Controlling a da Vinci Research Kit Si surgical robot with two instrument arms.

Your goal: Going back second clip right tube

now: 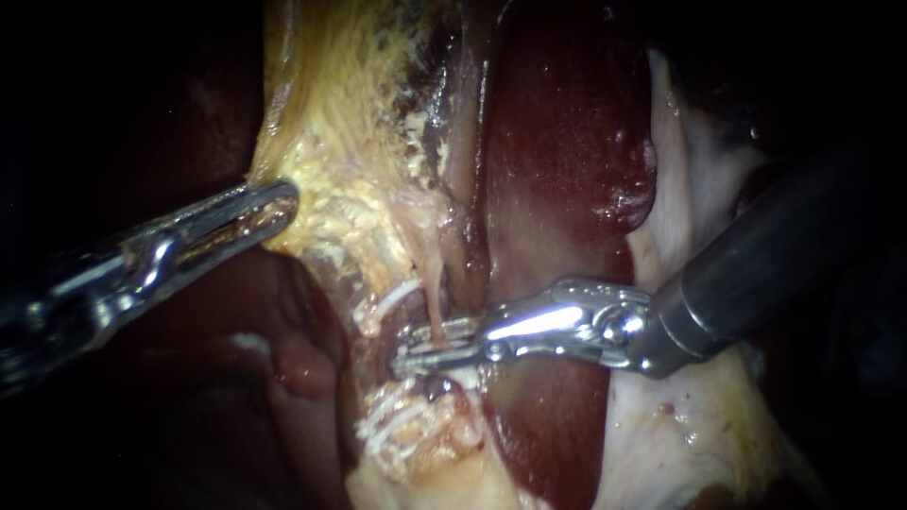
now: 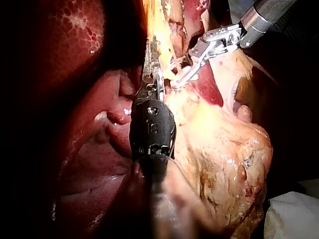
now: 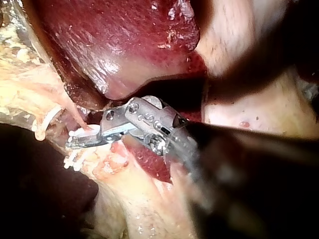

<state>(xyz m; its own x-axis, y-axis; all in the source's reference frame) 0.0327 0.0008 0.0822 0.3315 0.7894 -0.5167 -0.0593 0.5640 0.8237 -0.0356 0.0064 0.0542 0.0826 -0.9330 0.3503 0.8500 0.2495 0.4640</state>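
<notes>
Centrally, the glossy dark red liver [image 1: 567,142] is filling the view beside pale yellow fatty tissue [image 1: 321,123]. The dark-shafted right instrument [image 1: 413,351] is holding its tool open around the thin pinkish tube [image 1: 434,293]. The steel left instrument [image 1: 282,200] is clamping its tool on the fatty tissue's edge. A curved white clip [image 1: 395,296] is sitting just beside the tube.

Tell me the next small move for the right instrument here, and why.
Probably draw the right instrument straight back along its shaft, clear of the thin tube. A gap shows between its jaws, which straddle the tube, and a white clip sits on tissue just beside them. The left instrument grips the yellow tissue, steadying things.
</notes>
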